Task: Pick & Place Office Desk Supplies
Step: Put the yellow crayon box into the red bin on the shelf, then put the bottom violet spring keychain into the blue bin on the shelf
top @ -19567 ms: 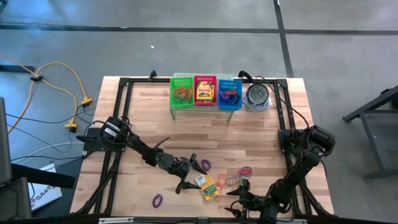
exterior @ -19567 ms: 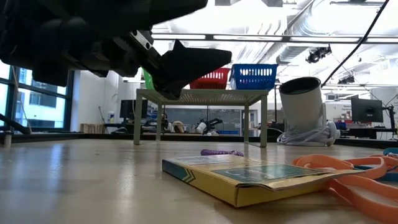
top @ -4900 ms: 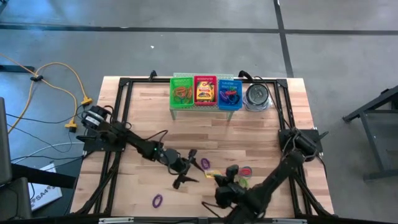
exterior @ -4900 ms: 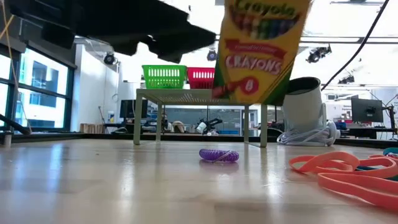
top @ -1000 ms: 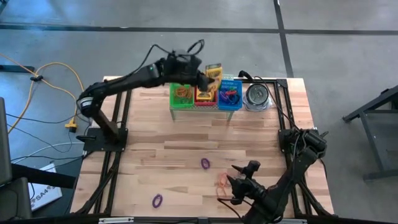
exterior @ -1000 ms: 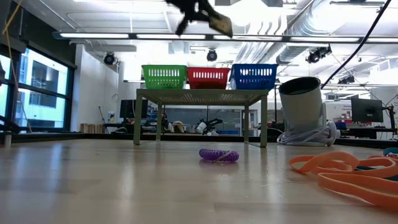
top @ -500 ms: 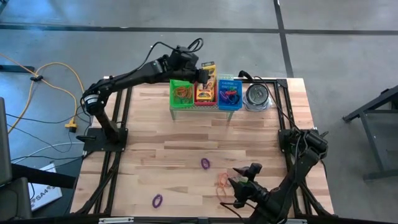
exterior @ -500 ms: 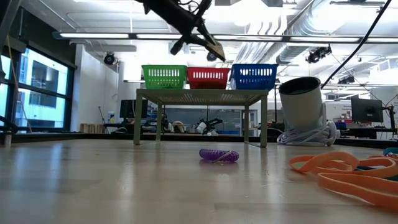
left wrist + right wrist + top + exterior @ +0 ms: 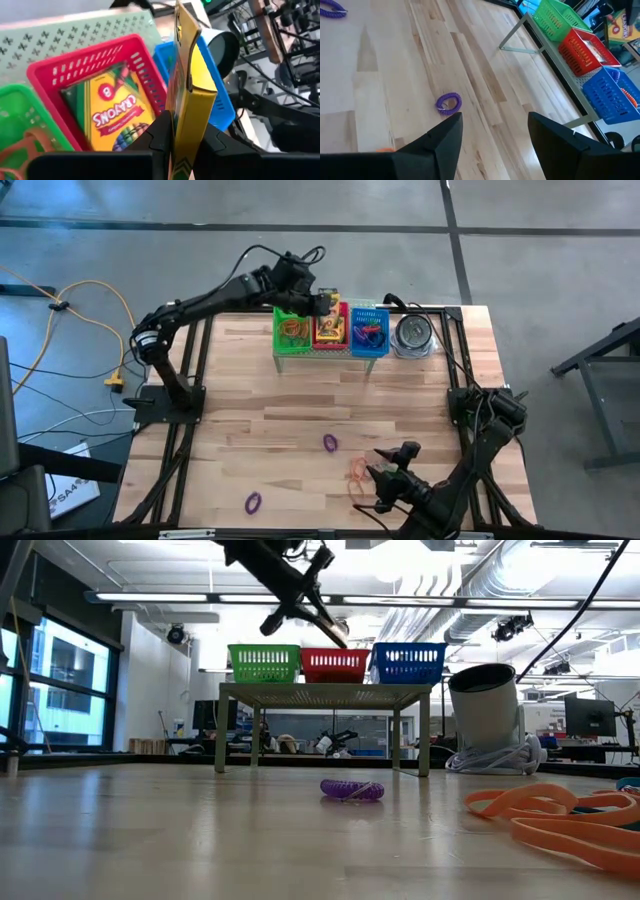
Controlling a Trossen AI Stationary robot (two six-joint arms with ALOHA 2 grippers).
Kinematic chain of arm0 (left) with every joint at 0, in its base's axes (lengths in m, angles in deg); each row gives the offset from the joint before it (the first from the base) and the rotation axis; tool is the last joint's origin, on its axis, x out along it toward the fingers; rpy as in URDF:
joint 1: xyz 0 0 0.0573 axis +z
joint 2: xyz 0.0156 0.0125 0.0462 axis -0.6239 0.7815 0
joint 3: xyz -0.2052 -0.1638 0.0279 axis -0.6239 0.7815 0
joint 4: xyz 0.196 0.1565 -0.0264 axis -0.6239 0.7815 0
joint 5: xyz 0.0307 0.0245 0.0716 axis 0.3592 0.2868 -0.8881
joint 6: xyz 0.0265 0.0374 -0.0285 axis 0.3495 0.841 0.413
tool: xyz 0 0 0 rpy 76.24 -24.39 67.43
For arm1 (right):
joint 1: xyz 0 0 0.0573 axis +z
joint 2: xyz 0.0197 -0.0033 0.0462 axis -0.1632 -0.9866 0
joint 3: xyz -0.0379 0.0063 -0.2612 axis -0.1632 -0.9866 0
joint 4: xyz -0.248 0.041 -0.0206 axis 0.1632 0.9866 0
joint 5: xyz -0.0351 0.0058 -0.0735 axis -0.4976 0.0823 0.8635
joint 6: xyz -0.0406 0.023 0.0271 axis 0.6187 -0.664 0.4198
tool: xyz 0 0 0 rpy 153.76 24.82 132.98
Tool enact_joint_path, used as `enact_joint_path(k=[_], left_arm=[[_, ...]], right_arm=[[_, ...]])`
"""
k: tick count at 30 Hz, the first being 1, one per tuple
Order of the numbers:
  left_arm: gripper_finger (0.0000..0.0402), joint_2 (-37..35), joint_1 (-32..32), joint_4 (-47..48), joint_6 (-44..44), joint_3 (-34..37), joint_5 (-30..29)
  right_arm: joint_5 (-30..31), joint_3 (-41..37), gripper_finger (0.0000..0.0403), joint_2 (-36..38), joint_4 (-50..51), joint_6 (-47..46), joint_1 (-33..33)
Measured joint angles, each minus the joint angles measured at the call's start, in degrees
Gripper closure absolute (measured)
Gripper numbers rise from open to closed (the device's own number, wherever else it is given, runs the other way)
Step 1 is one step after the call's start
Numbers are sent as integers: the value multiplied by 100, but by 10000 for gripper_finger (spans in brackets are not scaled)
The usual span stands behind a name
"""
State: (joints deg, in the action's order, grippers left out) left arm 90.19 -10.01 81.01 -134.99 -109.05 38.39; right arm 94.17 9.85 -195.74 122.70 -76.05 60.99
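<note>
While left end effector [image 9: 182, 137] pinches crayon box [image 9: 189, 85], wooden table [image 9: 250, 400] under bright ceiling lights [image 9: 180, 597].

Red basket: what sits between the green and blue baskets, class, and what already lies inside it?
The red basket itself; the left wrist view shows a crayon box lying inside.

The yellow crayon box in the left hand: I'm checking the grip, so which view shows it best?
The left wrist view: the yellow crayon box stands edge-on, clamped between the left hand's fingers. The high view shows it small above the red mesh basket; the low view, barely.
</note>
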Motion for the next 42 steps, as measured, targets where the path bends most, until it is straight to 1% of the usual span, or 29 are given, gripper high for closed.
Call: enact_joint_path(k=[2,5,9,13,20,24,27,30,33,35,38,40,42], left_arm=[[361,12,65,83,-38,2,68],[359,11,91,25,-38,0,-62],[344,11,90,15,-193,0,-63],[314,11,86,62,-164,0,-44],[241,11,55,69,-144,0,-44],[225,11,25,-111,280,0,-23],[223,0,-7,-278,433,2,189],[223,-11,-6,-778,419,2,743],[223,-54,-49,-1623,836,2,1565],[223,-134,-160,-2132,1140,2,1917],[223,-303,-420,-2566,1677,2,1994],[223,-463,-648,-2467,2273,1,1937],[223,-624,-976,-2067,3225,2,1889]], right_arm=[[-2,0,188,0,-4,0,0],[-73,0,188,0,-9,0,0],[-88,0,188,0,-9,0,6],[-82,0,188,0,-10,0,6],[-66,0,188,0,-17,0,0],[-66,0,188,0,-19,-4,0],[-66,0,188,0,-20,-7,0],[-65,0,188,0,-22,-11,0],[-66,-1,188,0,-21,-11,0],[-57,-51,188,0,-45,-15,0],[-56,-155,188,-2,-84,-16,0],[-64,-216,188,-2,-130,-15,0],[-78,-258,188,-4,-180,-17,0]])
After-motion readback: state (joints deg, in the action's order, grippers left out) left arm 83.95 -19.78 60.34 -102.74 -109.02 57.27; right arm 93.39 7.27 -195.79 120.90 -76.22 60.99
